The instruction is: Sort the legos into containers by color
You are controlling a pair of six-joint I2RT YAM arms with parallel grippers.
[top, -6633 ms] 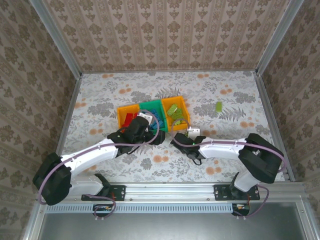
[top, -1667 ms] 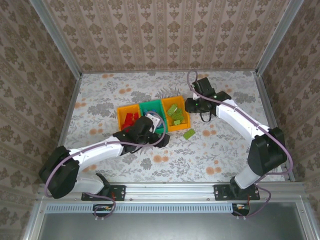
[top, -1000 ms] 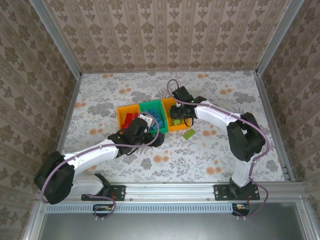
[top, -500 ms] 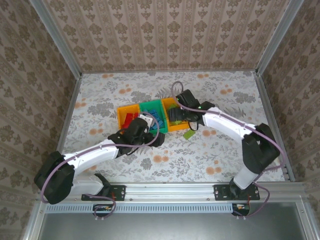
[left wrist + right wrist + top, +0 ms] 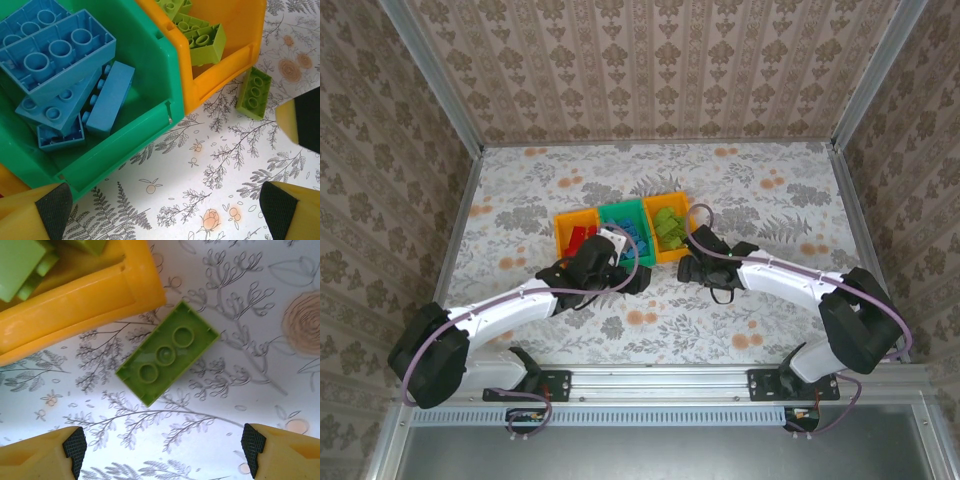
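The right claw [image 5: 162, 447] is hanging wide open over the table [image 5: 770, 200], its two yellow fingertips [image 5: 70, 445] spread far apart and gripping nothing. Just ahead of them the loose green brick [image 5: 167, 352] is lying flat on the flowery surface, hollow side up, three round tubes showing. It is sitting skewed, just beside the front corner of the right orange bin [image 5: 75, 300]; whether its corner is actually touching that wall is hard to call from here. Inside that bin the lime bricks [image 5: 20, 265] are piling up. From above, the right claw [image 5: 688, 268] is hovering at the near edge of the row of bins, right over the spot where that brick is lying. Over on the other side, the left claw [image 5: 165, 215] is also standing fully open and empty, looking down at the near wall of the green bin [image 5: 150, 55], where the blue bricks [image 5: 60, 50] are lying jumbled, several with their hollow side up. Its camera is catching the same loose green brick [image 5: 254, 93] out on the table. In the overhead view the left claw [image 5: 635, 272] is waiting just in front of the middle bin, and the red bricks [image 5: 578, 238] are resting in the left orange bin [image 5: 563, 222].
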